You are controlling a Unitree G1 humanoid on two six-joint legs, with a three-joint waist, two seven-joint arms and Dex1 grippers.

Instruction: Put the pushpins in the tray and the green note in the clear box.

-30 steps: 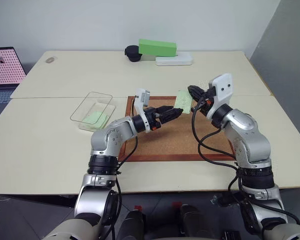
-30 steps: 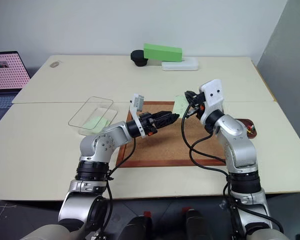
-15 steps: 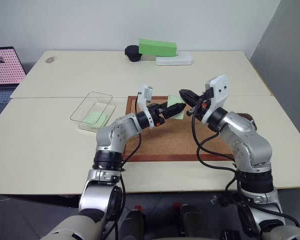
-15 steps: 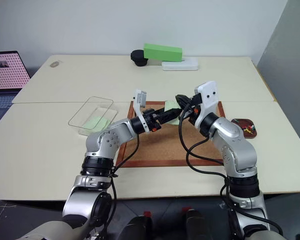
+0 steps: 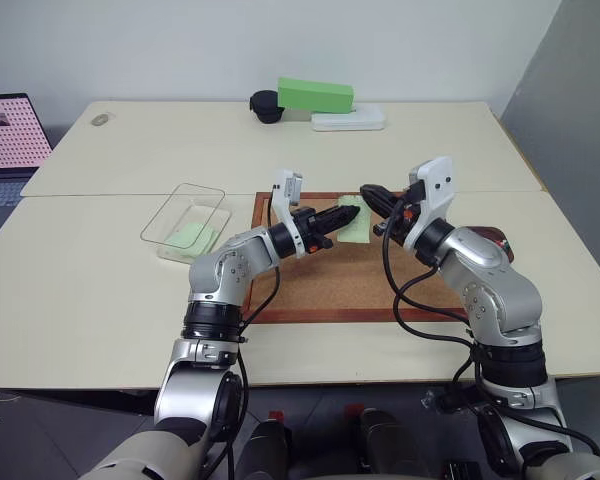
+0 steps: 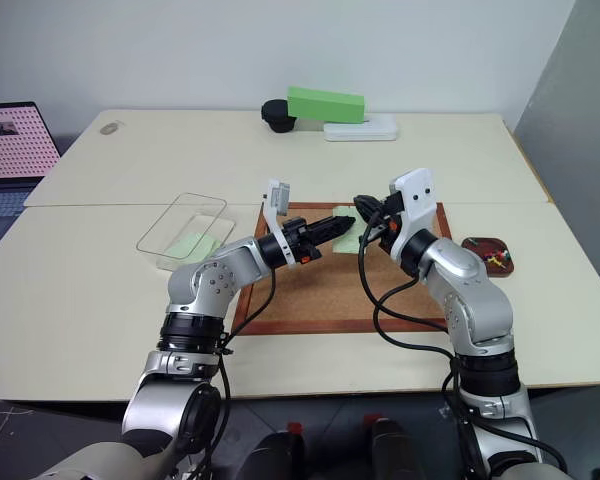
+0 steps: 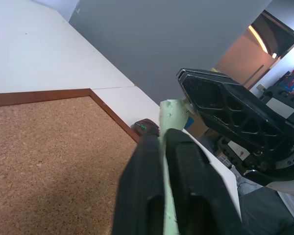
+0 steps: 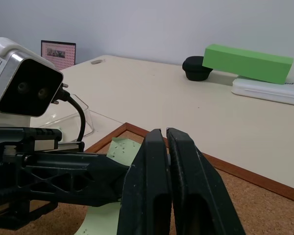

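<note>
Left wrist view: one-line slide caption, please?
Left end effector shut on the green note above the cork board, right end effector alongside.

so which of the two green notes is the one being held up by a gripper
The green note above the cork board, pinched edge-on in the left gripper. The other green note lies flat inside the clear box.

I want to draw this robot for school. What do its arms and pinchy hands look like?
Both arms are shiny silver-grey metal with rounded segments and black rings at the joints. Loose black cables loop along them. The left gripper and the right gripper each have two long black fingers. A small white camera box sits on each wrist, and there are little orange-red spots near the wrists.
</note>
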